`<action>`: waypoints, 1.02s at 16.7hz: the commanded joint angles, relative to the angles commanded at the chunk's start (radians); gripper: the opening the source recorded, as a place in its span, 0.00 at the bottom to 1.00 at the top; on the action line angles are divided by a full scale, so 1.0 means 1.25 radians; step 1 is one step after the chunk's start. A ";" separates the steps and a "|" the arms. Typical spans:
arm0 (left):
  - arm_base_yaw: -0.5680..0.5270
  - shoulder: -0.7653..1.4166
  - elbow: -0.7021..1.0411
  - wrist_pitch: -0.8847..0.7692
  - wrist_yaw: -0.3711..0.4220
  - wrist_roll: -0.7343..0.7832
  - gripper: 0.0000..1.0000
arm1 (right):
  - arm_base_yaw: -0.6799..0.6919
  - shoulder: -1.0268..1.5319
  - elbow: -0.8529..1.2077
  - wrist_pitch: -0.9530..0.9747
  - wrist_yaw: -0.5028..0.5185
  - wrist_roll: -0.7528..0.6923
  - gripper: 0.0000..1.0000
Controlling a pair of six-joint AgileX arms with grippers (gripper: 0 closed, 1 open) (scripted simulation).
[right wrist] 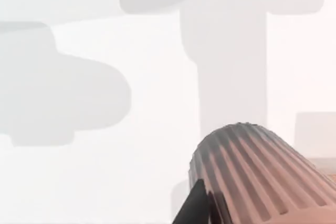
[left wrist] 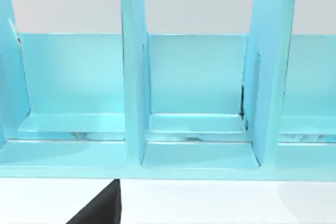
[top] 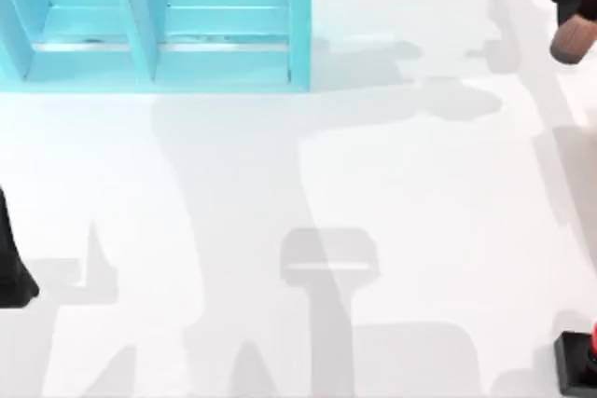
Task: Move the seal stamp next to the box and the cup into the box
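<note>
Right gripper: the right gripper (top: pixel 565 8) is at the far right of the table near the back edge, raised, clamped on the cup.
Cup: the cup (top: pixel 572 39) hangs tilted from that gripper, off the table surface; the right wrist view shows its ribbed coppery side (right wrist: pixel 257 177) close up, with a dark fingertip (right wrist: pixel 197 205) against its lower edge.
Grasp: the fingers look closed around the cup, though the top view cuts the gripper at the frame edge, so the contact is only partly seen.
Seal stamp: the seal stamp (top: pixel 580 358) stands on the table at the front right corner, black base down, red knob at the very edge, well apart from the box.
Box: the light blue box (top: pixel 154 20) sits at the back left of the table, split by upright dividers into compartments (left wrist: pixel 197 98); the cup is well to its right.
Left gripper: the left arm (top: pixel 11 263) is parked at the left edge; a dark piece of the left gripper (left wrist: pixel 102 208) shows in its wrist view, facing the box, and I cannot tell its state.
Table: the white table (top: pixel 308 184) carries broad grey shadows of the arms.
</note>
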 joint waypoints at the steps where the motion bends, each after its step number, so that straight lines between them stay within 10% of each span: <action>1: 0.000 0.000 0.000 0.000 0.000 0.000 1.00 | -0.006 0.001 0.019 -0.016 -0.002 -0.008 0.00; 10: 0.000 0.000 0.000 0.000 0.000 0.000 1.00 | -0.040 -0.031 -0.019 -0.032 0.006 -0.017 0.00; 17: 0.000 0.000 0.000 0.000 0.000 0.000 1.00 | -0.199 -0.347 -0.376 0.076 -0.026 -0.078 0.00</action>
